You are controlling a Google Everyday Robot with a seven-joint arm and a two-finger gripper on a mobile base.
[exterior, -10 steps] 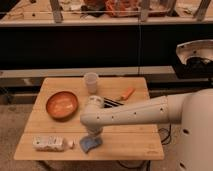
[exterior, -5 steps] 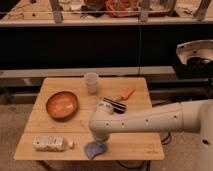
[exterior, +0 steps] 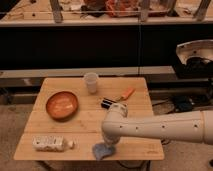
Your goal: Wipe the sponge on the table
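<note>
The gripper [exterior: 107,144] has pushed the sponge [exterior: 101,151] slightly right along the table [exterior: 85,125]; wiping looks underway; its grip I cannot tell.

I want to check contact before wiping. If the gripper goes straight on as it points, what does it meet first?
The gripper points down near the front edge of the table. It would meet the sponge first, directly under it, then the table. Perhaps it touches the sponge now; depth is unclear.

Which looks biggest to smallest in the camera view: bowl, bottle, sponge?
1. orange bowl
2. clear bottle, close to the bowl in length, but slimmer
3. sponge, partly hidden under the gripper, at the table's front edge
</note>
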